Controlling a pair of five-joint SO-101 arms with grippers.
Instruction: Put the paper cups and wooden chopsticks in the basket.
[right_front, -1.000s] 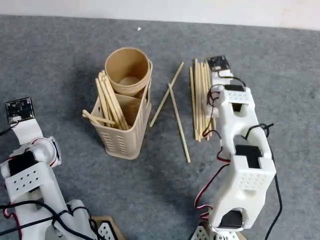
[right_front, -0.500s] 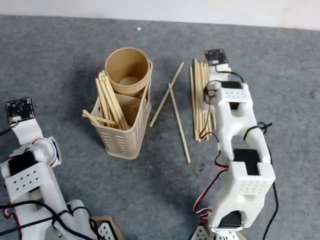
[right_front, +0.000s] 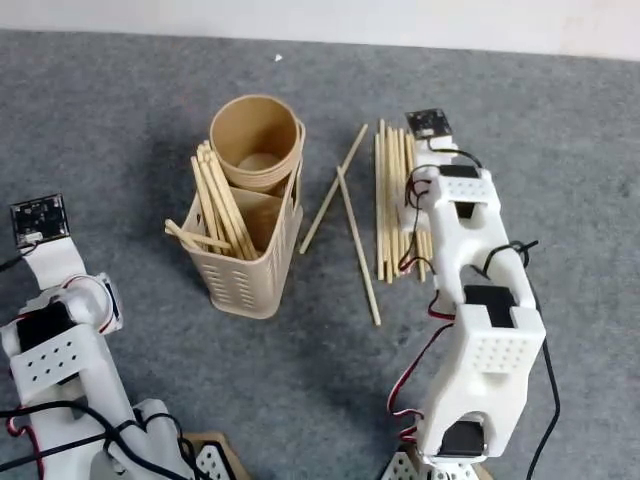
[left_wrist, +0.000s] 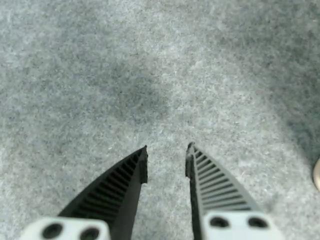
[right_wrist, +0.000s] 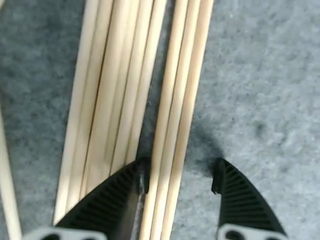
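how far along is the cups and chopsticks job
Done: paper cups and a bunch of chopsticks sit in the basket. In hand: the open right gripper straddles sticks of the flat-lying bundle, nothing gripped yet. Left: that bundle and two loose chopsticks beside it.

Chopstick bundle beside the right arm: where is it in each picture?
High view: the bundle lies flat on the grey carpet, right of the basket, partly under the right arm.
Left wrist view: grey carpet beneath the left claw.
Right wrist view: the bundle stretches ahead, some of its sticks inside the open right claw.
Shared landmark: the grey carpet.
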